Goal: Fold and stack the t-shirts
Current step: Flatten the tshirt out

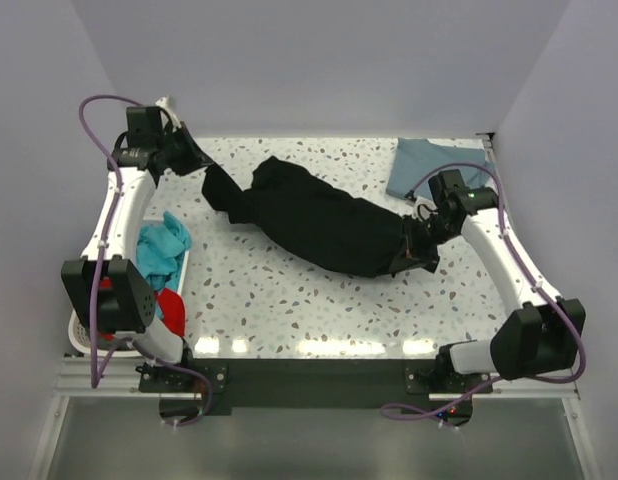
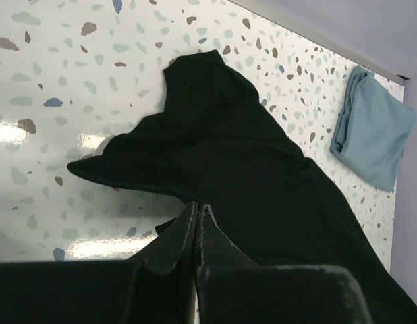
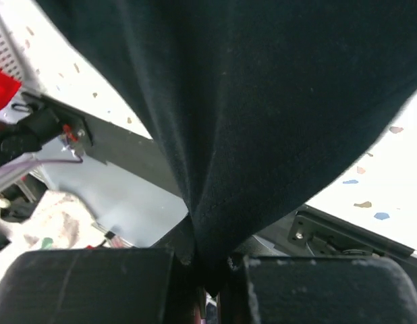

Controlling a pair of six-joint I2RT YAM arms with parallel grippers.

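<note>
top external, near left: white laundry basket point(image 1: 81, 335) with teal cloth point(image 1: 161, 248) and red cloth point(image 1: 172, 308) in it.
right gripper point(image 1: 421, 248): clenched on one end of the black t-shirt point(image 1: 319, 220).
black t-shirt: bunched, strung diagonally over the speckled table point(image 1: 289, 310) between both grippers.
left gripper point(image 1: 197, 163): pinched tight on the shirt's far left end.
slate-blue t-shirt point(image 1: 419, 165): folded flat in the table's far right corner, apart from the black one.

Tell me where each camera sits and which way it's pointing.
Top external: above and behind the bases, looking down on the speckled table; both arms show, holding the black t-shirt between them.
Left wrist: on the left arm, facing along the black t-shirt toward the folded blue t-shirt; its shut jaws show below.
Right wrist: on the right arm, facing the table's near edge; its jaws pinch black cloth.
Shared: all three show the black t-shirt.
</note>
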